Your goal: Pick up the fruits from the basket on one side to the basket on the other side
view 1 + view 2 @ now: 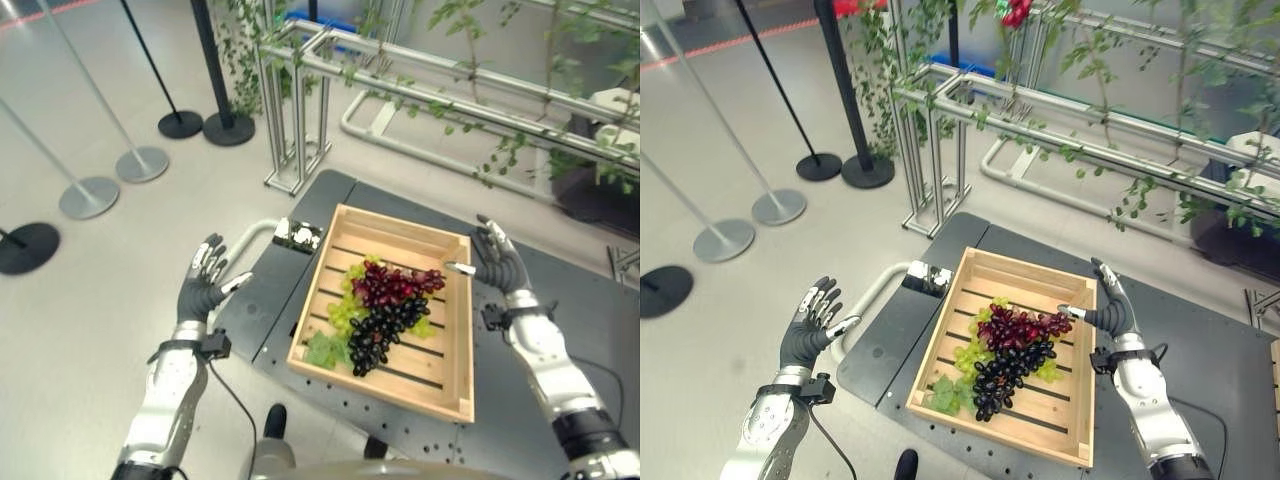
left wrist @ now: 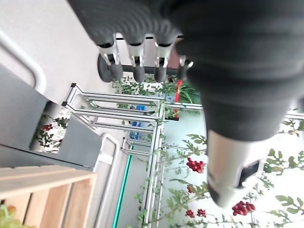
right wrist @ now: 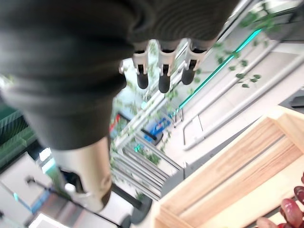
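A shallow wooden crate sits on the dark grey table. Inside it lie a red grape bunch, a black grape bunch and green grapes with a leaf. My left hand hovers open to the left of the table, off its edge, holding nothing. My right hand is raised open just past the crate's right rim, thumb pointing toward the crate, nothing in it. The wrist views show straight fingers on the left hand and straight fingers on the right hand.
A metal trellis frame with vines stands behind the table. Stanchion posts with round bases stand on the floor at the left. A small black and white device sits at the crate's far left corner.
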Robot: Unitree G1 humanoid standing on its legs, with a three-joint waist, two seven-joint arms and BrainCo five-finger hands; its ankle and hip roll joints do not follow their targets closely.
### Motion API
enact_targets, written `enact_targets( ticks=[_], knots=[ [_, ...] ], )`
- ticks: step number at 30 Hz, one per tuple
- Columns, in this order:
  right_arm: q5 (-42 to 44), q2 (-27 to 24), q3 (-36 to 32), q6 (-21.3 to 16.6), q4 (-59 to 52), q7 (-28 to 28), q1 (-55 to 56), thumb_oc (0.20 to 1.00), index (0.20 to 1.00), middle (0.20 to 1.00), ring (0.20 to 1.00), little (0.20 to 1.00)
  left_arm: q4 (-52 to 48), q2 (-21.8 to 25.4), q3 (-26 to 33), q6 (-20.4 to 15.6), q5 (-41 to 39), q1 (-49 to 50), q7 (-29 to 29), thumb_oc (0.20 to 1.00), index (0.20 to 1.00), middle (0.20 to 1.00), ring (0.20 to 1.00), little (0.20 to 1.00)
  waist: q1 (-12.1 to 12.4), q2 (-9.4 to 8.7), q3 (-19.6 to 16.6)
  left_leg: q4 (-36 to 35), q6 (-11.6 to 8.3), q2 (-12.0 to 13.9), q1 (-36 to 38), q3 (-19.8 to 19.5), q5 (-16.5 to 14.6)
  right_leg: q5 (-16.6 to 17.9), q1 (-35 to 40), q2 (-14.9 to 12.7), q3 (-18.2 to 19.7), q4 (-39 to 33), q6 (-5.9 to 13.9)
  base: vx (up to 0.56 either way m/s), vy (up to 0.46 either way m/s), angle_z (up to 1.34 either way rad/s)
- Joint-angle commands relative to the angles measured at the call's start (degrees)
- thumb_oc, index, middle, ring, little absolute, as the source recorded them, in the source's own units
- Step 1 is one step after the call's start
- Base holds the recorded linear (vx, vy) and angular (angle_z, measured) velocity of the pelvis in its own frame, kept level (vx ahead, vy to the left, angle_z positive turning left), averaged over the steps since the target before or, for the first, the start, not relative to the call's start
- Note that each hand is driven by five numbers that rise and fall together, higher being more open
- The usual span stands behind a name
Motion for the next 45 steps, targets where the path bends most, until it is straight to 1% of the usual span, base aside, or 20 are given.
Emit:
enact_targets(
  ticks=[1,5,7,10,14,15,16,17,18,19,20,23,25,28,29,30,35,36,41,45],
  knots=[
    [-2.0,-6.7,2.9,0.2,3.9,-2.3,-6.8,1.000,1.000,1.000,1.000,1.000,-5.5,2.5,0.6,-4.8,-1.8,-6.3,0.4,1.000,1.000,1.000,1.000,1.000,0.3,-2.13,4.6,3.1,0.78,-0.7,-3.3,1.2,-2.8,-4.7,0.5,-0.8,-2.2,2.6,2.92,-0.13,-0.061,0.33],
    [-2.9,-8.3,4.4,0.7,9.8,-3.2,-7.9,1.000,1.000,1.000,1.000,1.000,-5.5,3.2,-1.1,-5.0,-1.2,-9.8,1.1,1.000,1.000,1.000,1.000,1.000,0.4,-1.86,7.3,6.0,0.60,-0.7,-8.2,-0.6,-2.8,-5.4,-3.3,-1.5,-3.9,5.6,2.39,-0.12,-0.041,0.36],
    [-4.9,-8.4,7.0,1.6,14.2,-4.7,-9.9,1.000,1.000,1.000,1.000,1.000,-4.5,4.0,-1.8,-5.8,-1.0,-14.7,2.6,1.000,1.000,1.000,1.000,1.000,0.4,-0.61,10.0,6.2,0.16,-0.7,-11.9,-1.3,-1.5,-6.4,-8.3,-2.2,-3.8,9.1,1.79,-0.16,-0.027,0.21],
    [-5.9,-8.4,7.2,2.4,18.3,-6.0,-10.3,1.000,1.000,1.000,1.000,1.000,-4.0,3.5,-2.2,-6.1,-1.1,-17.3,3.5,1.000,1.000,1.000,1.000,1.000,0.1,-0.01,10.4,7.1,-0.43,-0.9,-14.8,-1.2,-0.8,-7.0,-11.1,-2.6,-4.5,10.8,1.40,-0.09,-0.002,0.11],
    [-8.4,-9.5,6.3,4.4,24.1,-8.1,-9.1,1.000,1.000,1.000,1.000,1.000,-3.4,0.8,-4.8,-6.2,-1.8,-22.4,4.8,1.000,1.000,1.000,1.000,1.000,-2.0,1.05,12.4,10.8,-0.79,-0.1,-18.9,3.0,-1.9,-8.3,-14.0,-4.0,-6.5,13.2,1.96,-0.07,0.013,0.27],
    [-9.9,-9.7,7.6,4.7,25.7,-8.3,-9.8,1.000,1.000,1.000,1.000,1.000,-3.1,0.4,-5.4,-6.3,-1.6,-23.5,5.0,1.000,1.000,1.000,1.000,1.000,-2.1,1.33,13.2,10.9,-0.21,0.1,-19.7,3.7,-0.7,-6.9,-15.1,-4.2,-7.4,13.6,1.65,0.04,0.055,0.56],
    [-11.2,-9.3,8.6,5.5,28.2,-8.6,-9.8,1.000,1.000,1.000,1.000,1.000,-2.8,0.0,-6.1,-6.3,-1.6,-24.6,5.7,1.000,1.000,1.000,1.000,1.000,-2.6,1.11,13.4,10.9,-0.67,0.6,-19.6,3.7,-2.0,-7.8,-15.3,-4.1,-6.3,13.9,2.34,-0.09,0.095,0.48],
    [-11.2,-9.2,8.6,5.4,28.4,-8.7,-9.9,1.000,1.000,1.000,1.000,1.000,-2.8,0.0,-6.2,-6.3,-1.6,-24.7,5.7,1.000,1.000,1.000,1.000,1.000,-2.5,1.12,13.7,11.1,-0.24,0.4,-20.3,4.2,-0.7,-6.6,-15.8,-4.4,-7.1,13.8,1.89,0.09,-0.010,0.14],
    [-11.5,-8.2,9.4,5.8,29.7,-8.9,-9.9,1.000,1.000,1.000,1.000,1.000,-2.6,0.3,-6.6,-6.1,-1.1,-26.2,6.5,1.000,1.000,1.000,1.000,1.000,-3.0,0.74,13.9,10.9,-0.52,0.4,-20.2,4.3,-2.1,-7.6,-16.0,-4.3,-5.9,13.9,2.39,-0.08,0.042,-0.04],
    [-11.5,-8.1,9.4,5.8,29.8,-8.9,-10.0,1.000,1.000,1.000,1.000,1.000,-2.6,0.3,-6.7,-6.2,-1.1,-26.3,6.5,1.000,1.000,1.000,1.000,1.000,-2.8,0.70,14.2,11.0,-0.08,0.2,-20.8,4.7,-0.8,-6.4,-16.5,-4.6,-6.6,13.9,1.93,0.10,-0.015,-0.08],
    [-13.1,-7.9,10.5,6.4,29.6,-8.9,-10.0,1.000,1.000,1.000,1.000,1.000,-2.9,0.5,-6.6,-5.9,-1.3,-27.0,6.9,1.000,1.000,1.000,1.000,1.000,-3.1,0.09,14.0,10.7,-0.49,0.5,-20.7,4.9,-2.2,-7.3,-16.4,-4.4,-5.6,13.5,2.51,-0.07,0.043,-0.06],
    [-13.4,-7.7,11.2,6.7,30.2,-9.6,-10.9,1.000,1.000,1.000,1.000,1.000,-3.2,1.2,-7.1,-5.7,-1.0,-27.9,7.2,1.000,1.000,1.000,1.000,1.000,-2.9,-0.29,14.4,10.8,0.07,0.2,-21.9,5.7,-1.1,-5.7,-17.2,-4.8,-6.0,12.8,2.30,0.02,0.021,-0.06],
    [-16.9,-9.8,13.5,7.3,31.4,-10.0,-12.7,1.000,1.000,1.000,1.000,1.000,-3.0,3.0,-7.9,-5.1,1.9,-29.1,7.9,1.000,1.000,1.000,1.000,1.000,-2.8,-0.36,14.4,11.1,-0.09,-0.1,-22.1,5.3,-2.8,-6.6,-17.2,-4.7,-5.1,12.9,2.91,0.07,0.008,-0.09],
    [-18.3,-11.0,15.6,7.7,33.3,-9.9,-14.8,1.000,1.000,1.000,1.000,1.000,-3.2,6.1,-8.8,-4.1,6.4,-30.5,8.0,1.000,1.000,1.000,1.000,1.000,-2.7,-0.16,14.4,11.7,0.47,-0.6,-23.6,5.7,-1.8,-5.4,-18.4,-5.2,-5.9,12.9,2.58,0.01,0.030,-0.03],
    [-19.2,-12.1,17.2,7.8,34.9,-9.8,-16.4,1.000,1.000,1.000,1.000,1.000,-5.2,9.7,-9.6,-4.4,11.0,-32.2,7.6,1.000,1.000,1.000,1.000,1.000,-2.7,0.24,14.4,11.7,0.11,-0.5,-22.9,5.1,-3.3,-6.7,-17.8,-4.9,-5.0,13.0,3.11,-0.07,0.065,-0.03],
    [-19.2,-11.9,17.4,7.8,35.1,-9.9,-16.6,1.000,1.000,1.000,1.000,1.000,-5.2,9.8,-9.6,-4.4,11.2,-32.1,7.7,1.000,1.000,1.000,1.000,1.000,-2.7,0.16,14.4,11.8,0.53,-0.7,-23.7,5.6,-2.0,-5.5,-18.5,-5.3,-5.9,12.9,2.67,0.00,0.046,0.01],
    [-20.9,-12.3,20.6,7.4,37.2,-9.0,-18.2,1.000,1.000,1.000,1.000,1.000,-8.6,16.2,-10.9,-4.9,21.0,-36.1,9.3,1.000,1.000,1.000,1.000,1.000,-2.8,0.43,14.4,11.7,0.48,-0.9,-23.2,5.3,-2.1,-5.5,-18.1,-5.4,-5.9,12.8,2.75,-0.02,0.008,0.00],
    [-21.0,-12.4,20.9,7.1,37.1,-9.1,-18.1,1.000,1.000,1.000,1.000,1.000,-9.9,20.0,-11.8,-5.2,24.2,-37.5,9.0,1.000,1.000,1.000,1.000,1.000,-3.0,0.51,14.4,11.4,0.42,-0.8,-22.7,5.3,-2.0,-5.4,-17.7,-5.3,-5.9,12.6,2.91,0.00,0.000,0.00],
    [-22.8,-12.8,20.3,7.8,36.2,-10.7,-17.1,1.000,1.000,1.000,1.000,1.000,-12.1,23.6,-13.2,-6.0,21.9,-38.9,8.0,1.000,1.000,1.000,1.000,1.000,-3.3,0.50,14.4,10.6,0.30,-0.5,-20.7,5.3,-1.7,-5.3,-16.1,-5.0,-5.9,11.9,3.14,0.00,0.000,0.00],
    [-22.9,-11.7,17.2,8.9,32.7,-12.9,-16.5,1.000,1.000,1.000,1.000,1.000,-11.4,21.1,-12.5,-5.9,18.9,-37.8,7.8,1.000,1.000,1.000,1.000,1.000,-3.5,0.04,14.4,10.1,0.32,-0.2,-19.4,5.4,-1.7,-5.0,-15.1,-4.7,-5.8,11.2,3.31,0.00,0.000,0.00]
  ],
)
